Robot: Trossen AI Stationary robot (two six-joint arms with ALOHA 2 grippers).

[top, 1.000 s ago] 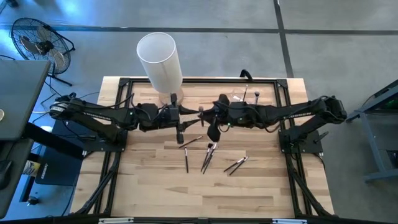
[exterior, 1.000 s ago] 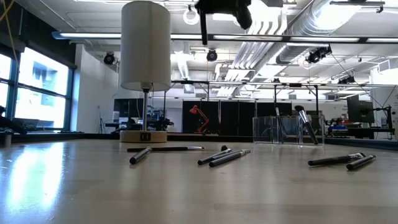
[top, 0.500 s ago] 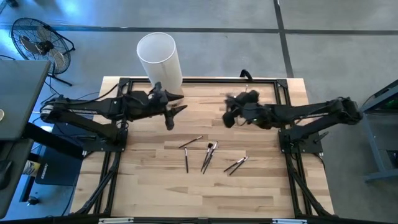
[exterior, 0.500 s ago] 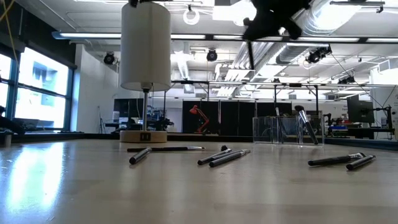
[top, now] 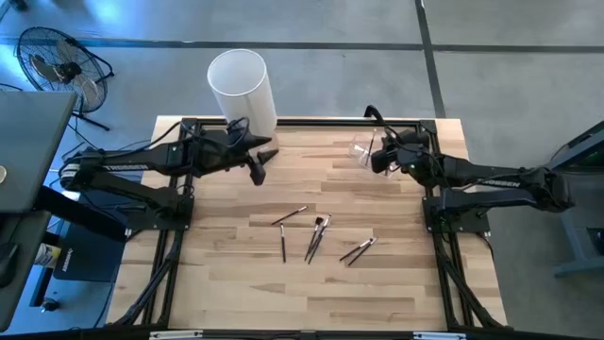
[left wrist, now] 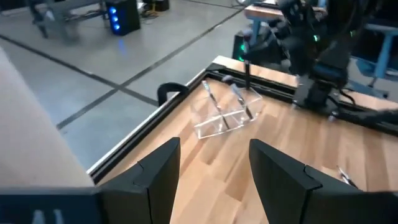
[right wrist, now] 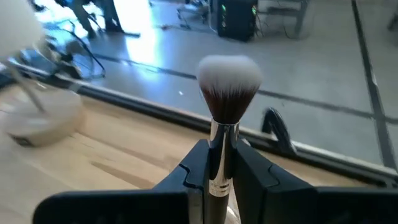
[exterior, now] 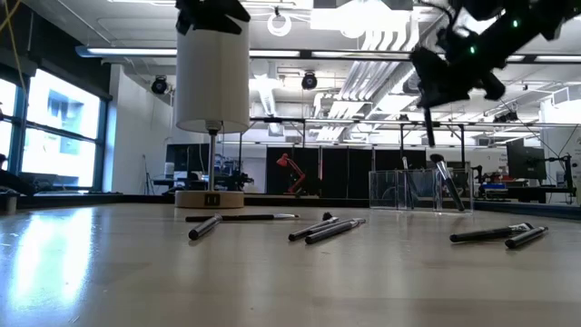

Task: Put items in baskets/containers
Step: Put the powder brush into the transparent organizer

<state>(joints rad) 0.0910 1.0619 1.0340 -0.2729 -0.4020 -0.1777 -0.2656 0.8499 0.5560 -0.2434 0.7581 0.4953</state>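
The right claw [right wrist: 219, 163], clenched on a fluffy brush [right wrist: 227, 87] above the clear holder [top: 362, 151], should lower it slowly, handle first.

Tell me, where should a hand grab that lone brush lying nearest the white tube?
Mid-handle on the brush, coming straight down from above. It lies flat and slanted on the bare table, apart from the other brushes, so fingers would probably fit on either side of its thin shaft.

No readable text, label, brand, number or sign shows on anything in these views
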